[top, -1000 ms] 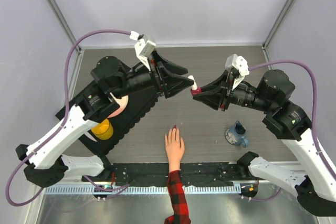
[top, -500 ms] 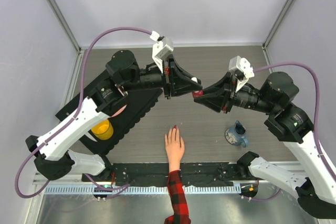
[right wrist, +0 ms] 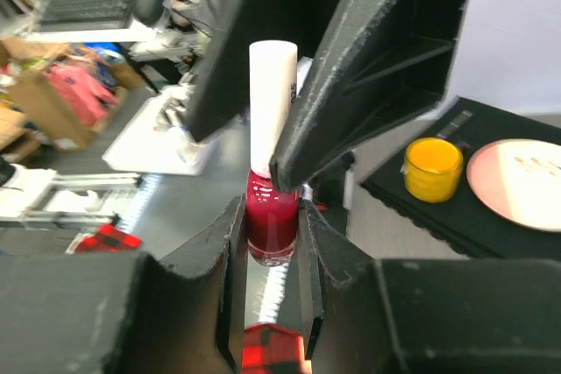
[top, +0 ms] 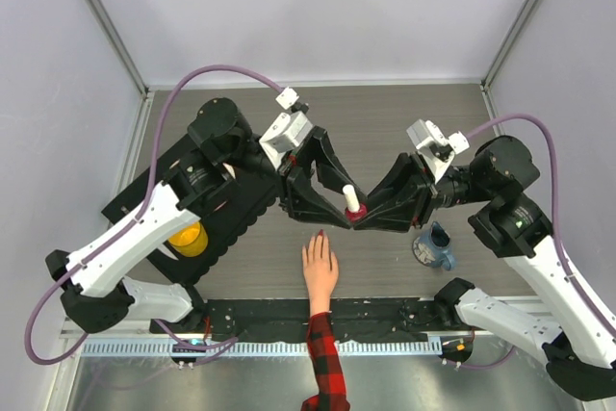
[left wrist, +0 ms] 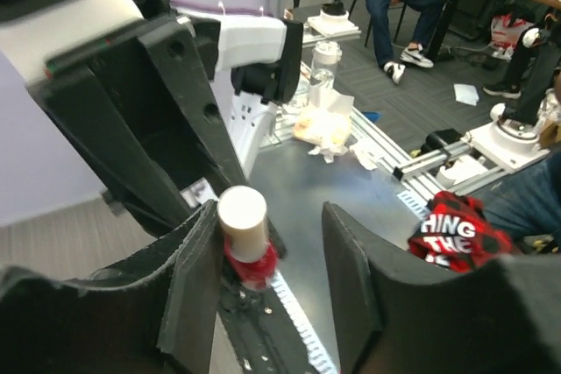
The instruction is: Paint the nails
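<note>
Our right hand (right wrist: pixel 272 236) is clamped on the red glass body of the polish bottle (right wrist: pixel 270 221) and holds it upright in the air. Our left hand (left wrist: pixel 267 279) comes in from the other side with its fingers apart around the white cap (left wrist: pixel 243 216). The cap rests against one finger, with a clear gap to the other, so nothing grips it yet.

From above, the two hands meet tip to tip over the table (top: pixel 385 122). The bottle hangs high above the model hand (top: pixel 320 265). That hand lies flat, palm down, with its plaid sleeve (top: pixel 324 353) running off the near edge. One nail looks red; the others are too small for us to judge. A blue mug (top: pixel 433 247) stands off to the right.

We see three ways this could go wrong:

- **Off-centre cap:** if the left fingers close as they stand, one lands first and levers the bottle sideways in the right hand's grip.
- **Smooth, round glass:** a twist on the cap could spin the whole bottle instead of loosening the cap.
- **Bottle high above the model hand:** a slip or tilt once it is open could put polish on the skin, the sleeve or the table rather than on the nails.
</note>
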Available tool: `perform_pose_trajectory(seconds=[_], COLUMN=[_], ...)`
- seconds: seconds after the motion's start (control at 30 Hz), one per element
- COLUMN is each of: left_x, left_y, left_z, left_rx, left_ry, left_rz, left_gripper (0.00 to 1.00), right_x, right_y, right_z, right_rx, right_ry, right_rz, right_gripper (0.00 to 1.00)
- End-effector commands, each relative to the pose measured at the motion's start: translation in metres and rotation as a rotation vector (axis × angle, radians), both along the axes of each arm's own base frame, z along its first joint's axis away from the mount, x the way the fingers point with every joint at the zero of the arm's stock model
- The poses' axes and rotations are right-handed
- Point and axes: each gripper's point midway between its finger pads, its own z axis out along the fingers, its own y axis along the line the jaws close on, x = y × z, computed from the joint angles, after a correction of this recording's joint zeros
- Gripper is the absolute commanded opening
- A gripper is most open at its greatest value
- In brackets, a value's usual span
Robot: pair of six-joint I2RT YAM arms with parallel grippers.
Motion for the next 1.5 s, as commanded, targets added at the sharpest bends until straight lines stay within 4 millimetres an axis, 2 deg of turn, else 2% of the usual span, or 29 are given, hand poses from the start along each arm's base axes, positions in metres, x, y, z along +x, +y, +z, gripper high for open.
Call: perform_pose_trajectory(seconds=[0.0, 0.03, 0.07, 0.1, 0.13, 0.17, 0.2, 0.23, 0.37, 0.47, 0.5, 0.7, 0.77, 0.87, 1.03, 1.07, 1.13, 1.2, 1.43, 1.47], left_x=[0.003, 0.005, 0.014, 0.022, 0.043, 0.048, 0.054, 0.061, 0.085, 0.091, 0.094, 0.093, 0.088, 0.078, 0.070, 0.069, 0.067, 0.068, 0.070, 0.070], left_y=[0.019, 0.026, 0.028, 0.031, 0.033, 0.039, 0.042, 0.044, 0.044, 0.043, 0.037, 0.022, 0.019, 0.011, 0.004, 0.004, 0.003, 0.003, 0.000, -0.001], left_z=[0.014, 0.020, 0.016, 0.018, 0.022, 0.022, 0.023, 0.022, 0.016, 0.011, 0.004, -0.015, -0.017, -0.021, -0.025, -0.024, -0.023, -0.023, -0.023, -0.024], left_rx=[-0.013, -0.035, -0.009, -0.012, -0.014, -0.003, 0.004, 0.015, 0.081, 0.128, 0.159, 0.280, 0.304, 0.334, 0.353, 0.351, 0.352, 0.353, 0.355, 0.359], left_ry=[-0.071, -0.100, -0.084, -0.082, -0.059, -0.042, -0.031, -0.023, 0.024, 0.038, 0.034, 0.037, 0.046, 0.070, 0.094, 0.094, 0.098, 0.098, 0.108, 0.111], left_rz=[0.175, 0.231, 0.300, 0.366, 0.508, 0.562, 0.608, 0.649, 0.776, 0.799, 0.790, 0.722, 0.679, 0.597, 0.530, 0.522, 0.504, 0.512, 0.516, 0.515], left_gripper=[0.55, 0.58, 0.59, 0.60, 0.63, 0.63, 0.64, 0.73, 0.76, 0.75, 0.75, 0.71, 0.71, 0.67, 0.55, 0.49, 0.43, 0.36, 0.24, 0.15], right_x=[0.022, 0.031, 0.037, 0.052, 0.058, 0.064, 0.067, 0.071, 0.079, 0.081, 0.081, 0.078, 0.079, 0.080, 0.079, 0.080, 0.080, 0.078, 0.077, 0.078], right_y=[-0.005, -0.004, -0.006, -0.010, -0.011, -0.013, -0.016, -0.017, -0.014, -0.013, -0.014, -0.017, -0.018, -0.019, -0.019, -0.019, -0.019, -0.019, -0.020, -0.021], right_z=[0.007, 0.002, -0.001, -0.005, -0.008, -0.011, -0.013, -0.015, -0.022, -0.024, -0.024, -0.027, -0.029, -0.029, -0.030, -0.030, -0.032, -0.032, -0.031, -0.031], right_rx=[-0.040, -0.068, -0.089, -0.125, -0.144, -0.161, -0.179, -0.189, -0.226, -0.238, -0.243, -0.258, -0.262, -0.264, -0.267, -0.268, -0.272, -0.273, -0.269, -0.269], right_ry=[-0.060, -0.065, -0.072, -0.085, -0.091, -0.095, -0.116, -0.122, -0.132, -0.139, -0.139, -0.150, -0.151, -0.158, -0.159, -0.162, -0.161, -0.161, -0.168, -0.167], right_rz=[-0.176, -0.212, -0.250, -0.341, -0.376, -0.406, -0.425, -0.444, -0.451, -0.447, -0.449, -0.449, -0.453, -0.460, -0.456, -0.458, -0.460, -0.454, -0.454, -0.456], right_gripper=[0.01, 0.01, 0.01, 0.01, 0.01, 0.01, 0.01, 0.01, 0.01, 0.01, 0.01, 0.01, 0.01, 0.01, 0.01, 0.01, 0.01, 0.01, 0.01, 0.01])
